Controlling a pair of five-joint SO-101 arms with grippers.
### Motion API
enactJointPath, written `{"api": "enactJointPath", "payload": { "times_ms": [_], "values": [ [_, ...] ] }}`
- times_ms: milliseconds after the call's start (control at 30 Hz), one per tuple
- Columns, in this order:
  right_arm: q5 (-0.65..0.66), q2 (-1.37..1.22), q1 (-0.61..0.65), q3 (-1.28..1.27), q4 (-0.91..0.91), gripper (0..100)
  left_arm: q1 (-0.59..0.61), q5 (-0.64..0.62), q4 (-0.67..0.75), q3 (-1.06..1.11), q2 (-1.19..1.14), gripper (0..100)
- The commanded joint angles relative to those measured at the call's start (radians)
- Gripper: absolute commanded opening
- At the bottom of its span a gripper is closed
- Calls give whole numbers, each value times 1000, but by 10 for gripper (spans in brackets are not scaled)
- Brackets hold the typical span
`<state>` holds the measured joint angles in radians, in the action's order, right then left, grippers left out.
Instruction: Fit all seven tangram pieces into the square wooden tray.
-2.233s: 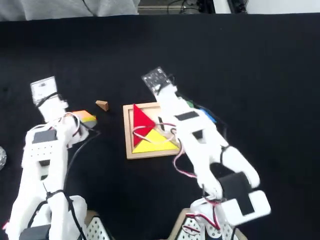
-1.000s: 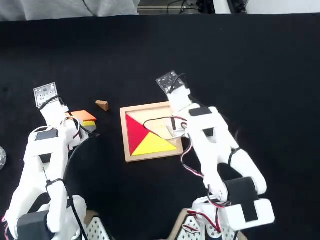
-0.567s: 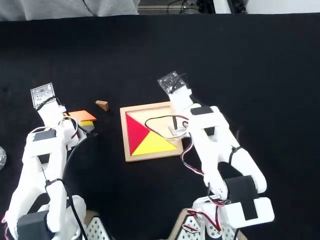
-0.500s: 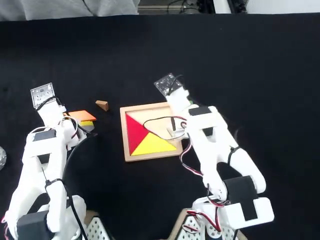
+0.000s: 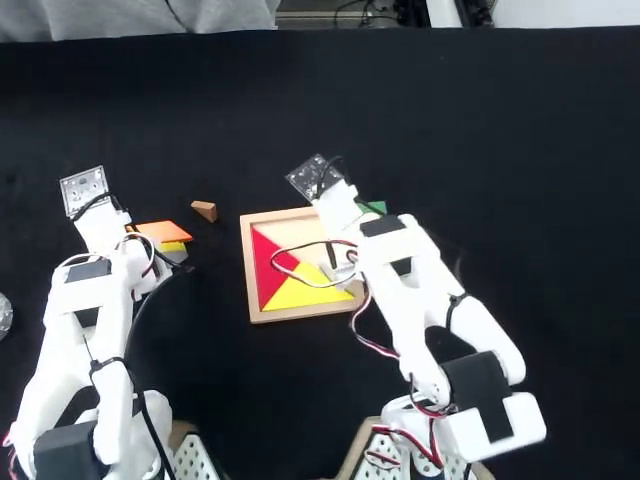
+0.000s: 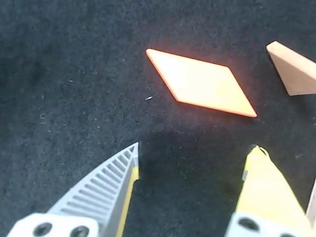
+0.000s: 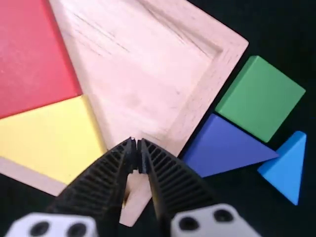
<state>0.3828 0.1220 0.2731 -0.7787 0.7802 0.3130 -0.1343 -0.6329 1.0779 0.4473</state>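
Our right arm has swung toward 9 o'clock over the last half second. The right jaws, pinched shut on nothing, now hang over the bare half of the square wooden tray. The red triangle and yellow triangle are seated, so five pieces remain. The green square and two blue triangles crowd the tray's rim near 1 o'clock, which we judge leaves little gripping room. The left jaws gape over open counter near the orange parallelogram.

Bright, even overhead light casts soft shadows on black cloth.
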Motion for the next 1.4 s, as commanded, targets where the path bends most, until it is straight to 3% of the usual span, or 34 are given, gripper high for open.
{"api": "enactJointPath", "payload": {
  "times_ms": [0, 100, 167, 233, 333, 433, 500, 667, 767, 1067, 1267, 1367],
  "values": [
    [-12, 119, -77, 12, -5, 10, 13, 6, 18, -35, 3, 332],
    [-95, 200, -124, -77, -129, 11, 7, 60, 2, -114, 3, 332],
    [-101, 237, -135, -159, -242, 11, -4, 153, -74, -223, -8, 332],
    [-101, 260, -135, -209, -310, 11, -44, 169, -178, -329, -23, 332],
    [-103, 266, -133, -217, -318, 11, -93, 181, -338, -495, -83, 332],
    [-103, 266, -133, -217, -318, 11, -87, 281, -433, -630, -190, 332],
    [-103, 266, -133, -217, -318, 11, -68, 425, -460, -696, -279, 332],
    [-103, 266, -133, -217, -318, 11, 1, 1007, -473, -825, -482, 332],
    [-103, 266, -133, -217, -318, 11, 8, 1171, -465, -871, -551, 332],
    [-103, 266, -138, -220, -318, 11, -1, 1223, -463, -1047, -736, 332],
    [-101, 266, -138, -220, -318, 11, -41, 1073, -488, -1079, -842, 332],
    [-101, 266, -140, -220, -318, 11, -56, 1089, -572, -1076, -836, 332]
  ]
}}
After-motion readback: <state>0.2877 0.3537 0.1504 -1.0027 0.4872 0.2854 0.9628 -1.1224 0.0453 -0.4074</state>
